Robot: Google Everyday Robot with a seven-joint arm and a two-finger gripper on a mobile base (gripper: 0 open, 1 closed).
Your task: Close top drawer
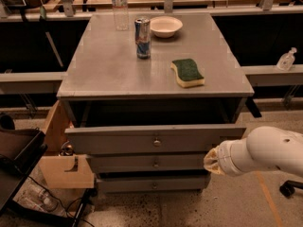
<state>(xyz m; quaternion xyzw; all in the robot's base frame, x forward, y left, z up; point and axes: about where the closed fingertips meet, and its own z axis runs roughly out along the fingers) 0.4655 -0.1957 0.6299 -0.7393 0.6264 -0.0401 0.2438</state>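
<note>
The top drawer (118, 140) is a wide grey panel with a small round metal knob (156, 141) at its centre. It stands only a little way out from the grey cabinet (94, 74), with a dark gap above its front. My gripper (211, 161) is at the end of the white arm (270, 150), which reaches in from the right. It sits at the lower right corner of the drawer front, level with the second drawer.
Two shorter grey drawers (155, 163) lie below. On the cabinet top stand a can (142, 37), a white bowl (165, 26), a green sponge (188, 72) and a water bottle (120, 6). A cardboard box (64, 167) and a black cart (16, 160) stand at the left.
</note>
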